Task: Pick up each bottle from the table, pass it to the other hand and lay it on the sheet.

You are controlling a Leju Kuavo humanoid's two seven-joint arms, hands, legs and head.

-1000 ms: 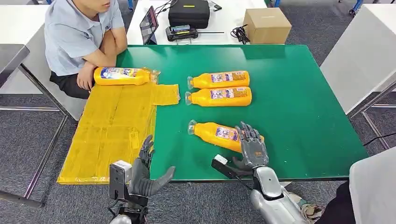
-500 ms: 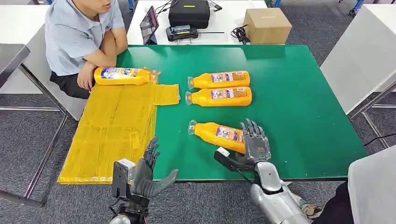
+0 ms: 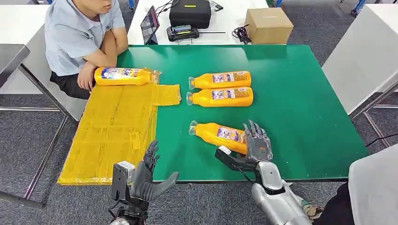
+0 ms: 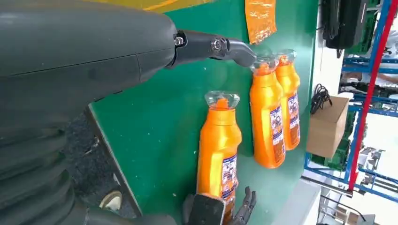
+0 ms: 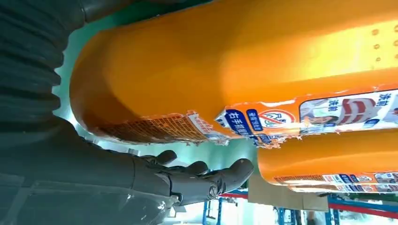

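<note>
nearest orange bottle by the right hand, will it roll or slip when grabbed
The nearest orange bottle lies on its side on the smooth green table, so a nudge could roll it. Its glossy plastic probably slips somewhat. The right hand is at its base end, so it may tip neck-down when lifted.

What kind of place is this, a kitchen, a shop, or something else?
Probably a lab or test workshop: a green work table with identical orange bottles laid out, a tablet and equipment case on the next table, blue metal racks behind.
</note>
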